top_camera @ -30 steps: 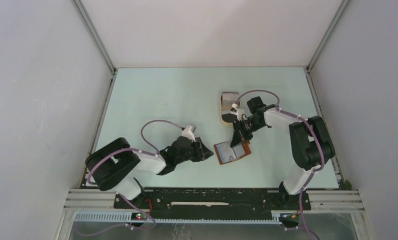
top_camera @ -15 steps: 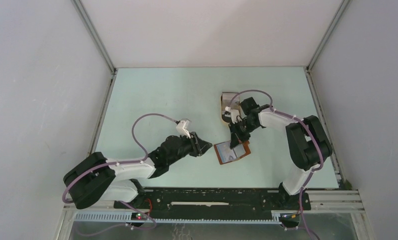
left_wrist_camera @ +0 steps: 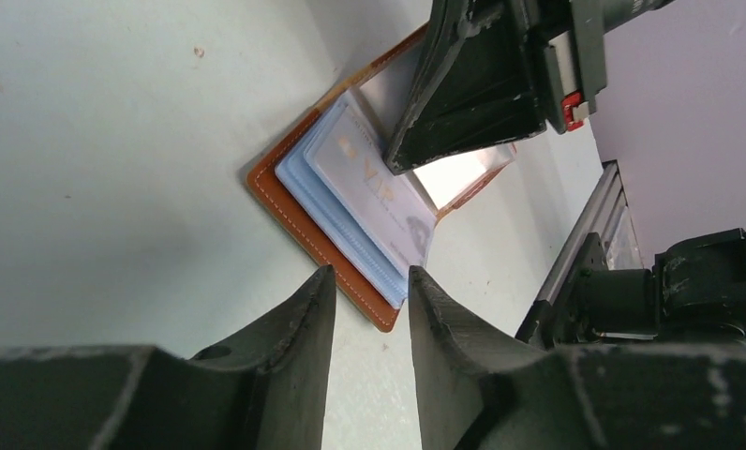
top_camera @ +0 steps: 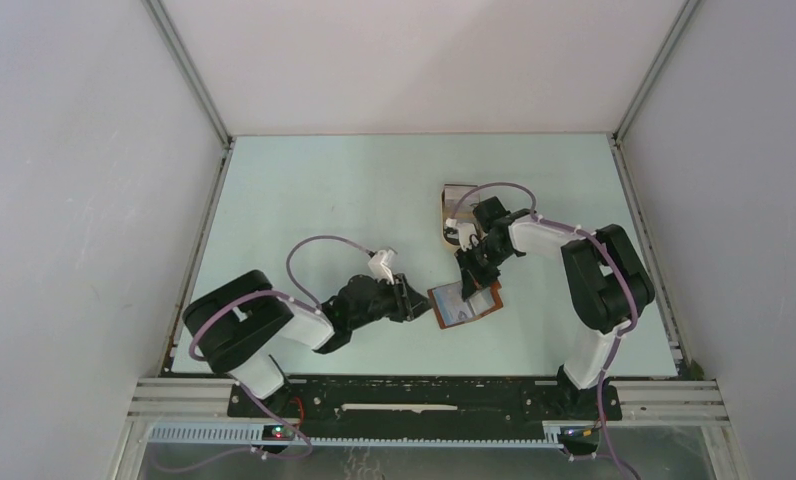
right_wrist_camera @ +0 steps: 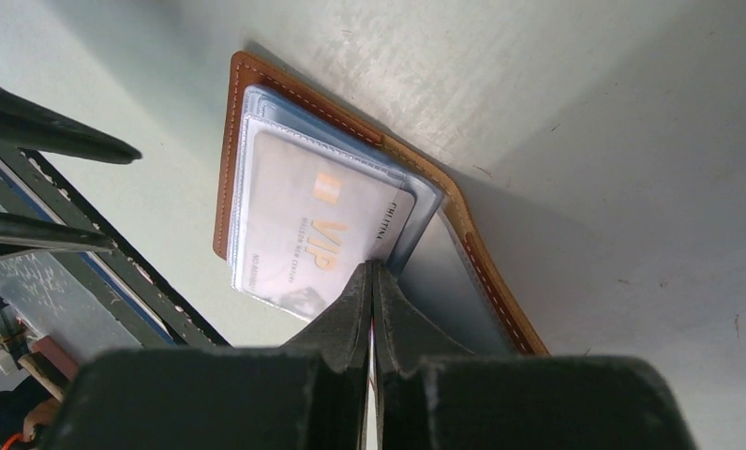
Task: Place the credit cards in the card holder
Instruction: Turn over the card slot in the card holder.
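Observation:
The card holder (top_camera: 457, 306) lies open on the table, its brown stitched edge (right_wrist_camera: 227, 141) framing clear sleeves. A pale credit card marked VIP (right_wrist_camera: 313, 225) sits in the top sleeve (left_wrist_camera: 369, 183). My right gripper (top_camera: 471, 284) stands over the holder's fold with its tips down. It is shut (right_wrist_camera: 373, 267) with no card between the fingers. My left gripper (top_camera: 421, 306) is open (left_wrist_camera: 369, 274) just off the holder's left corner (left_wrist_camera: 388, 319), and nothing is between its fingers.
A tan tray (top_camera: 444, 215) holding grey cards sits behind the right gripper toward the back. The right arm's fingers (left_wrist_camera: 463, 84) hang over the holder in the left wrist view. The frame rail (top_camera: 424, 390) runs along the near edge.
The right gripper has closed and moved down over the open holder. The left arm swung out and came back, and its open gripper again sits just off the holder's left corner.

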{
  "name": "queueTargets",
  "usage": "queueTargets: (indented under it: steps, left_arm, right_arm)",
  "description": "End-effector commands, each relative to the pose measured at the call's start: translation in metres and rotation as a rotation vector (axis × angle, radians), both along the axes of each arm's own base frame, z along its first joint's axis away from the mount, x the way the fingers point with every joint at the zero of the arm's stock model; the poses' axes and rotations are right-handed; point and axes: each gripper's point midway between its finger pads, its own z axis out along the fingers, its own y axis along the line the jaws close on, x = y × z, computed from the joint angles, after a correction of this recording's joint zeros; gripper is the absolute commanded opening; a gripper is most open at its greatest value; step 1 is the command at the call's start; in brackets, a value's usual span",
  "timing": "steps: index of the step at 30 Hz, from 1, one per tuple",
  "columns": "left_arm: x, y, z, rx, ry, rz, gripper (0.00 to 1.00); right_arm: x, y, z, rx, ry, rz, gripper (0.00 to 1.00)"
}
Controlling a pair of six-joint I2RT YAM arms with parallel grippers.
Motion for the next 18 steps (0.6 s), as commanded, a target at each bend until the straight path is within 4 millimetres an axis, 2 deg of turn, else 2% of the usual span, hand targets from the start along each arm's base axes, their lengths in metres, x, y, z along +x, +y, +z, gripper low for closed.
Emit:
queueTargets:
  steps: [1, 14, 18]
  left_arm:
    - [0.003, -0.022, 0.022, -0.117, -0.009, -0.029, 0.39]
    - [0.009, -0.036, 0.018, -0.131, 0.023, -0.023, 0.40]
    - [0.013, -0.039, 0.011, -0.129, 0.050, -0.012, 0.41]
  right_arm:
    - [0.008, -0.004, -0.004, -0.045, -0.027, 0.015, 0.05]
    - [0.007, -0.005, -0.008, -0.046, 0.000, 0.009, 0.05]
    - [0.007, -0.005, -0.008, -0.040, 0.007, 0.006, 0.05]
